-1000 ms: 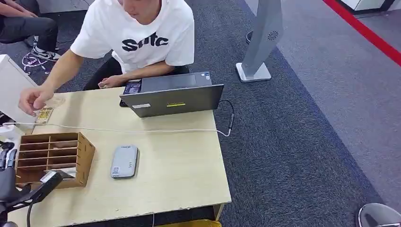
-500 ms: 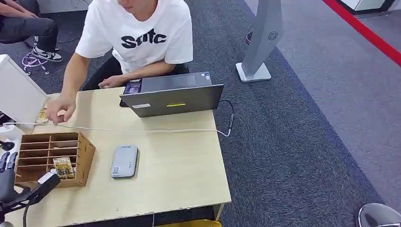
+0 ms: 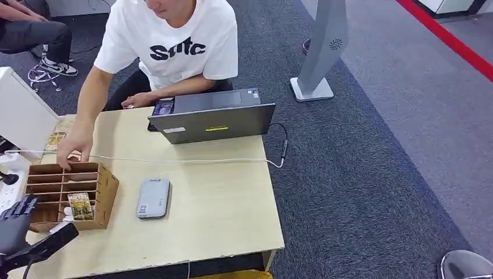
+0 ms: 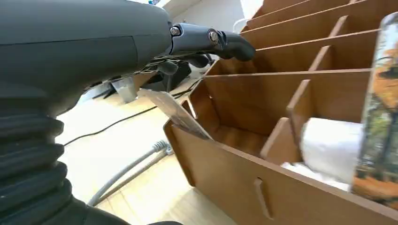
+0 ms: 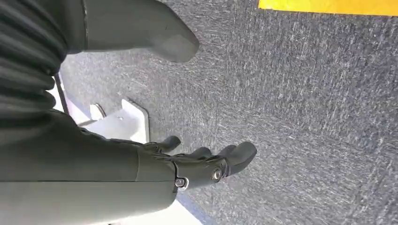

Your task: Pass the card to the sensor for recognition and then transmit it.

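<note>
A wooden slotted box (image 3: 102, 186) stands at the table's left front. A picture card (image 3: 80, 205) stands upright in one of its front slots, and the same card (image 4: 382, 108) fills the edge of the left wrist view beside a white roll (image 4: 328, 145). My left hand (image 3: 14, 224) hovers just outside the box's near corner with its fingers (image 4: 220, 40) stretched out and nothing in them. A grey sensor pad (image 3: 153, 197) lies flat to the right of the box. My right hand (image 5: 206, 164) hangs over the carpet, fingers loosely apart and empty.
A person in a white shirt sits behind the table, one hand (image 3: 74, 148) on the box's far edge. An open laptop (image 3: 212, 119) stands at the back and a white cable (image 3: 174, 160) crosses the table. A second card (image 3: 55, 140) lies far left.
The person's hand came from the far-left card to the box's back edge. The picture card now shows in the box. My left hand has drawn back toward the table's near corner.
</note>
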